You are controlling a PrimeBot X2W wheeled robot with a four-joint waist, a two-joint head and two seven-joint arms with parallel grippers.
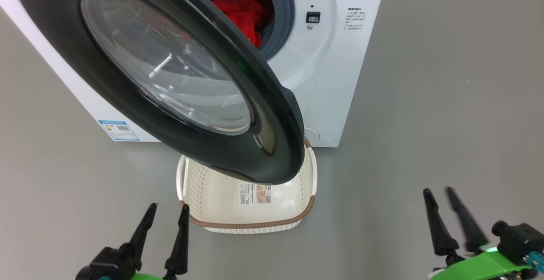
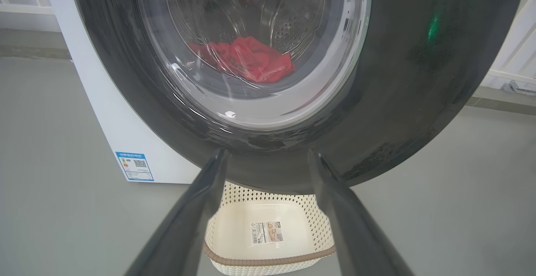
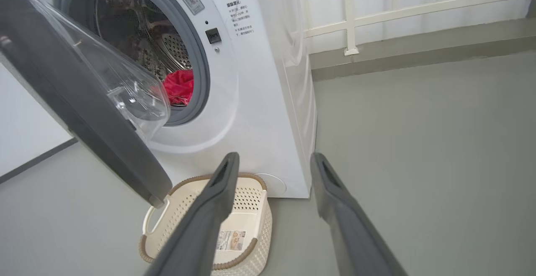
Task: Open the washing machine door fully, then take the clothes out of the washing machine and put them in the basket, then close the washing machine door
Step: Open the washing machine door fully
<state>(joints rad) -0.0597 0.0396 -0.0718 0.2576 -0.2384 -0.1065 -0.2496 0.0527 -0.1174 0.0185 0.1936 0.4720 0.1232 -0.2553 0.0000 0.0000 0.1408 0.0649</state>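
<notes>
– Taking the head view first: what is recorded?
– The washing machine door (image 1: 165, 63) is found standing open at an angle, its lower rim overhanging the far end of the basket (image 1: 255, 224). The basket is set on the floor just in front of the washing machine (image 1: 327, 80). The clothes (image 1: 242, 16) are seen inside the drum. The left gripper (image 1: 170, 205) is held by the basket's near left corner, fingers spread, nothing between them. The right gripper (image 1: 437, 189) is held well to the right, likewise parted and empty.
– And the left wrist view?
– The left gripper (image 2: 266, 152) is pointed at the door's lower rim; contact cannot be confirmed. The clothes (image 2: 251, 60) are visible through the glass.
– The right wrist view?
– The right gripper (image 3: 275, 155) is spread, aimed at the machine's lower right corner. The clothes (image 3: 180, 85) are noted low in the drum's mouth.
</notes>
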